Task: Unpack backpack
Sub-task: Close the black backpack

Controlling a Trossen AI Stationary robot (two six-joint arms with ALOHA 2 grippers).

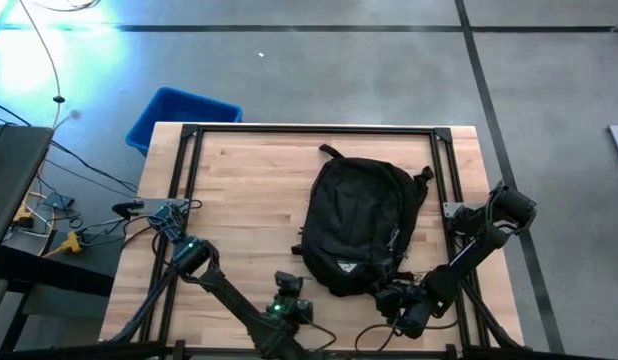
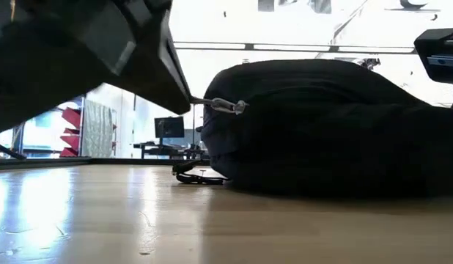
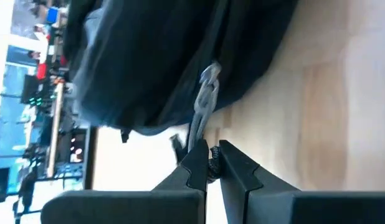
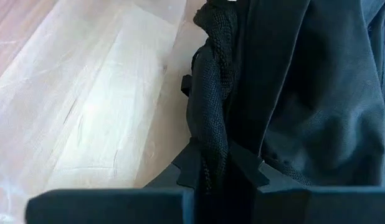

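**Both pincers latched onto the backpack, bag not yet opened**

Now, the backpack [image 1: 357, 225] lies flat on the wooden surface [image 1: 244, 190], right of centre, its top loop pointing away from the robot. The left pincer [image 3: 212, 163] sits at the bag's near end and is closed on a silvery zipper pull [image 3: 205, 102] that runs taut from the bag to its tips. The right pincer [image 4: 212, 169] is at the bag's near right corner, clamped on a black mesh strap [image 4: 214, 93] that rises between its fingers.

What could go wrong: the zipper pull is thin and held only at its very end, so a tug off the zipper's line could let it slip free. If the strap hold gives, the soft bag would likely slide along with the pull instead of unzipping. Fabric could also bunch in the slider and jam it. From the level view the slider itself seems to sit at the bag's edge, though the dark body makes that hard to confirm.

Count: one backpack, one zipper pull in a grip, one strap in a grip, two pincers engaged, one blue bin [image 1: 179, 115] beyond the far left corner of the surface. No unpacked items are visible.
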